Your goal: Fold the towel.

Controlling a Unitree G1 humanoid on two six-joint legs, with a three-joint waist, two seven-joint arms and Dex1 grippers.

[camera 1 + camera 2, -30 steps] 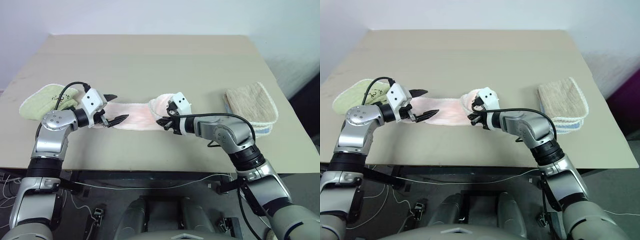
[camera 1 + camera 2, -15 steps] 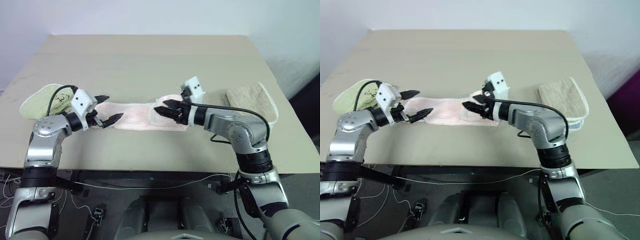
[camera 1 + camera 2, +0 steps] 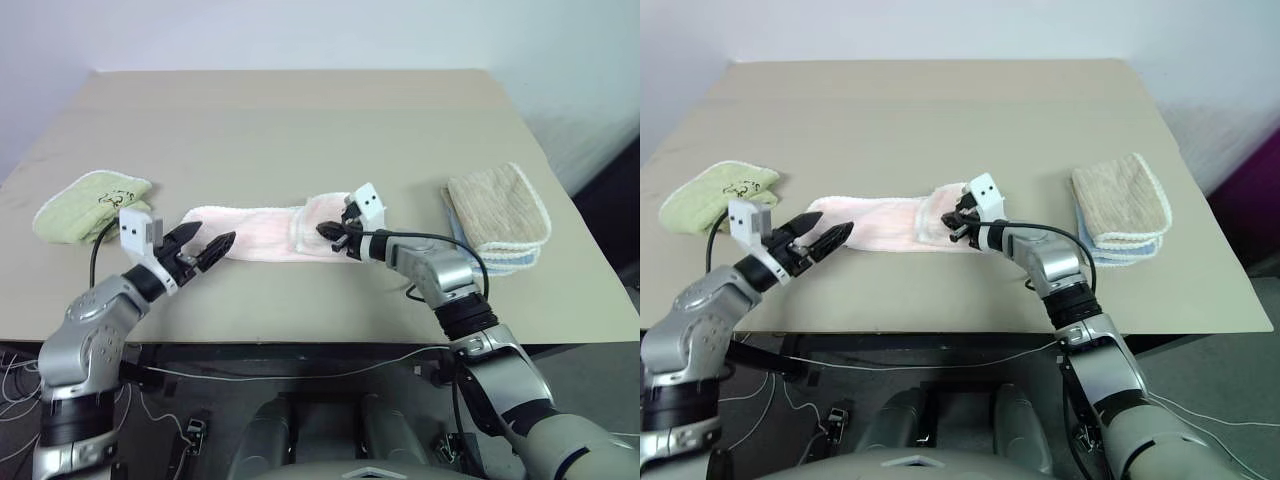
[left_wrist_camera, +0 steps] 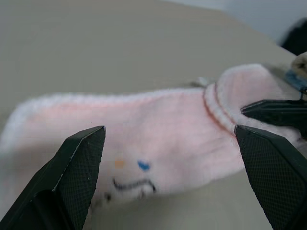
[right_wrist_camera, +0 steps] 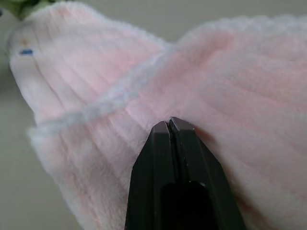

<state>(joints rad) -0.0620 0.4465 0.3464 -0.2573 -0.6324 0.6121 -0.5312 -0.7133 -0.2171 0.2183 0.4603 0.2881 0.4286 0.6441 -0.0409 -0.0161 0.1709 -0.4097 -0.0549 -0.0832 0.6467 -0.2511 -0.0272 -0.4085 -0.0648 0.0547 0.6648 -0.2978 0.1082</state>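
Table [image 3: 300, 120] | pink towel [image 3: 250, 232] flat | L claw [image 3: 205, 251] spread | R claw [image 3: 334, 232] clenched, tips on towel

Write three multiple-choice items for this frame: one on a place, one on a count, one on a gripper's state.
1. Where does the beige folded towel lie?
A. by the table's right edge
B. by its left edge
C. on the pink towel

2. How many towels lie on the table?
A. one
B. two
C. four

3. How does the right gripper stand?
A. wide open above bare table
B. shut, tips against the pink towel
C. shut on the green towel

Key: 1 A, it lies far right, opposite the green towel. 2 C, green, pink, beige, blue. 3 B, its fingers meet on pink terry, while the left gripper stands open.
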